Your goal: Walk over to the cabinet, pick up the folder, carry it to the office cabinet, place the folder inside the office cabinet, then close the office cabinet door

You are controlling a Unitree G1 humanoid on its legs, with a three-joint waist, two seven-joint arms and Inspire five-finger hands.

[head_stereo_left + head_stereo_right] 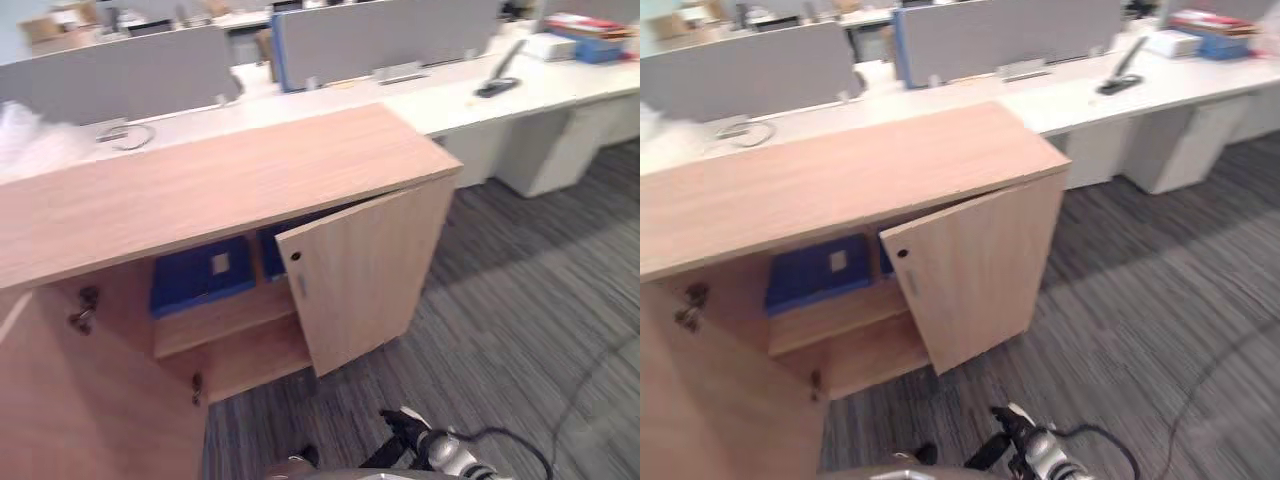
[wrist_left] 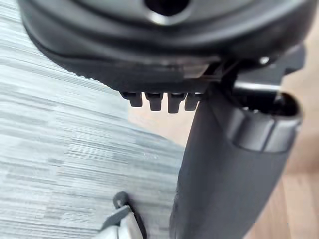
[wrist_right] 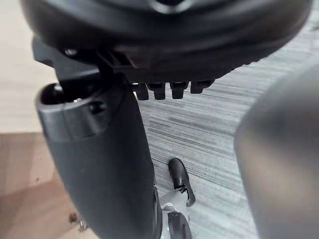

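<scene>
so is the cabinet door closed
No, the cabinet door stands ajar, with the blue folder visible on the shelf inside.

Left hand (image 2: 224,179) and right hand (image 3: 104,169) both empty, fingers seemingly loose.

**deskrat:** is the open door (image 1: 365,275) covering something? A blue folder (image 1: 200,275) is sitting on the shelf (image 1: 225,322), but a second blue thing (image 1: 270,252) at the shelf's right end is mostly hiding behind it.

**bolt42:** yeah, can't tell what. Also the office cabinet (image 1: 200,190) is running off the left edge, and the desk clutter (image 1: 585,35) behind is blurring out.
</scene>
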